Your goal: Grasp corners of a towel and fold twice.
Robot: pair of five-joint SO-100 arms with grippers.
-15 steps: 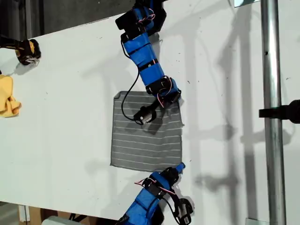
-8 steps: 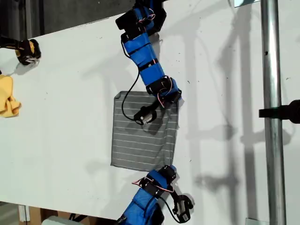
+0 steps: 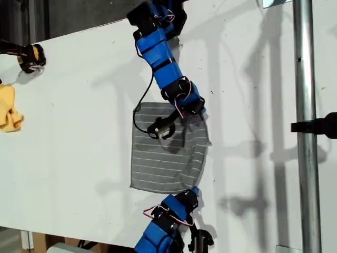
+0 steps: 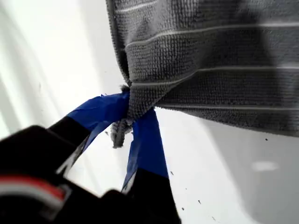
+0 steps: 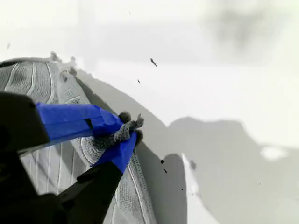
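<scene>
Towel (image 3: 163,163), grey striped, on surface (image 3: 79,105). First claw (image 4: 135,116) clamped on one corner (image 4: 122,133), second claw (image 5: 119,135) likewise on another, along the towel's 3 o'clock edge in the exterior view, apparently raised for folding.

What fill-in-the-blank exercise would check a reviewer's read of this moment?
1. Both hands are shut on corners of the grey striped ____.
2. My first hand and my second hand have fingertips wrapped in ____ tape.
3. The small cloth at the exterior view's left edge is ____ in colour.
4. The towel rests on a ____ table.

Missing words: towel; blue; yellow; white
</scene>
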